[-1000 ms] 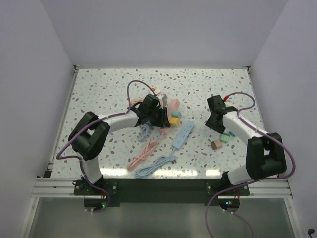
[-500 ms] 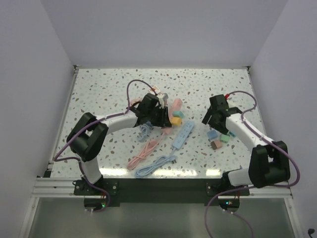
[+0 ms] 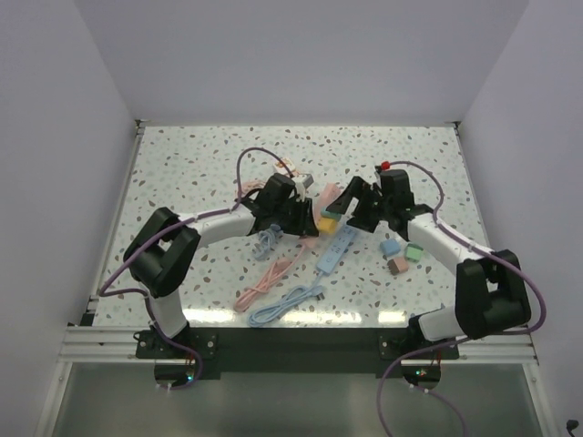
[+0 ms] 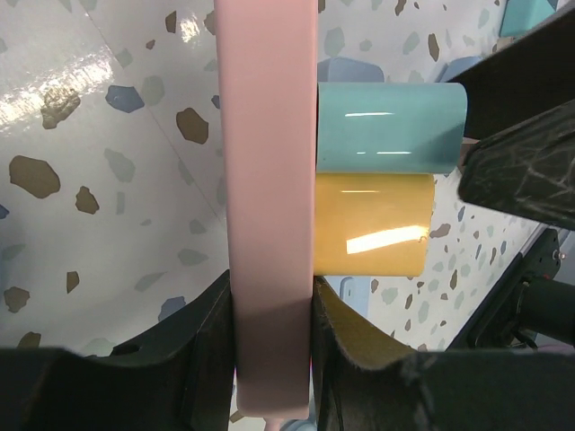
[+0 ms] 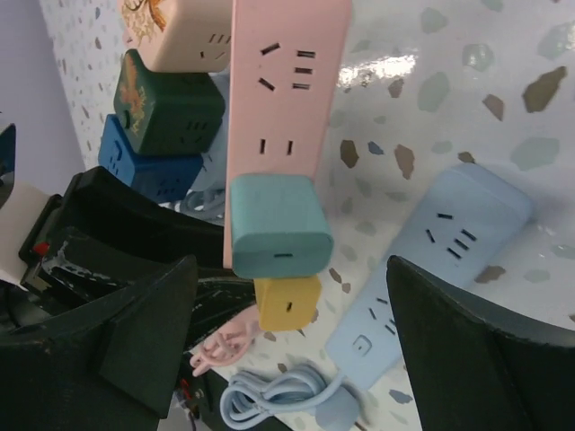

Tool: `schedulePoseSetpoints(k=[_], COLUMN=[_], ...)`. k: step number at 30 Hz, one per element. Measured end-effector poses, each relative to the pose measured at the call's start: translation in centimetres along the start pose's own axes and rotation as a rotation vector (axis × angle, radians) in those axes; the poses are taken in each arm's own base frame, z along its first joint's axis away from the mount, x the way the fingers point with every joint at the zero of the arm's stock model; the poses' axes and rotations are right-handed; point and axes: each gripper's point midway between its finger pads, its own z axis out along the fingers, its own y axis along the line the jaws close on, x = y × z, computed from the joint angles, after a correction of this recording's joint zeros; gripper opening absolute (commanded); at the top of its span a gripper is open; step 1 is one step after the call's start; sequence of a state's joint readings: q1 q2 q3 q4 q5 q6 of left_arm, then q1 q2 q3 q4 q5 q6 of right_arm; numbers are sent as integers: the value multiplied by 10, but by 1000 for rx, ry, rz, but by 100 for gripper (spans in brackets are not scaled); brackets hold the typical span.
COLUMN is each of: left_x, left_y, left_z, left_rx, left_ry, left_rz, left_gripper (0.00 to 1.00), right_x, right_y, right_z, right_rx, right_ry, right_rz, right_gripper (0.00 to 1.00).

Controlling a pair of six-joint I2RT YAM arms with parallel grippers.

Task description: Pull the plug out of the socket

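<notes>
Right claw [image 5: 289, 269] swung in, open, facing teal plug [image 5: 274, 224] on pink socket [image 5: 286, 81]

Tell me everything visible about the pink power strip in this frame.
The pink power strip is a long, smooth plastic bar with empty socket groups on its face. A teal plug and a yellow plug sit side by side in it near one end. The left claw clamps that end.

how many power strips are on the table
2. A pink strip, gripped by the left tool, and a blue strip lying flat just beside it. No other shows, though one could be hidden.
</notes>
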State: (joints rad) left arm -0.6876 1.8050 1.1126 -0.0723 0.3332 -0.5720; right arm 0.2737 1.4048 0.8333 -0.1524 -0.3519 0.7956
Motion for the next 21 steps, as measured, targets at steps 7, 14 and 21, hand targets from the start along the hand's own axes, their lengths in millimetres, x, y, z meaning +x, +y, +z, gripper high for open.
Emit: schedulePoseSetpoints(k=[7, 14, 21], left_x=[2, 4, 0], left_y=[-2, 0, -7], left_z=[1, 0, -3], left_rx=[3, 2, 24], left_ry=[0, -6, -35], left_rz=[1, -14, 0], left_gripper=[0, 0, 0], right_x=[7, 16, 16], right_y=[11, 5, 10], right_z=[23, 35, 16], right_rx=[-79, -72, -74], right_ry=[47, 93, 64], right_rz=[16, 37, 25], right_gripper=[74, 19, 0])
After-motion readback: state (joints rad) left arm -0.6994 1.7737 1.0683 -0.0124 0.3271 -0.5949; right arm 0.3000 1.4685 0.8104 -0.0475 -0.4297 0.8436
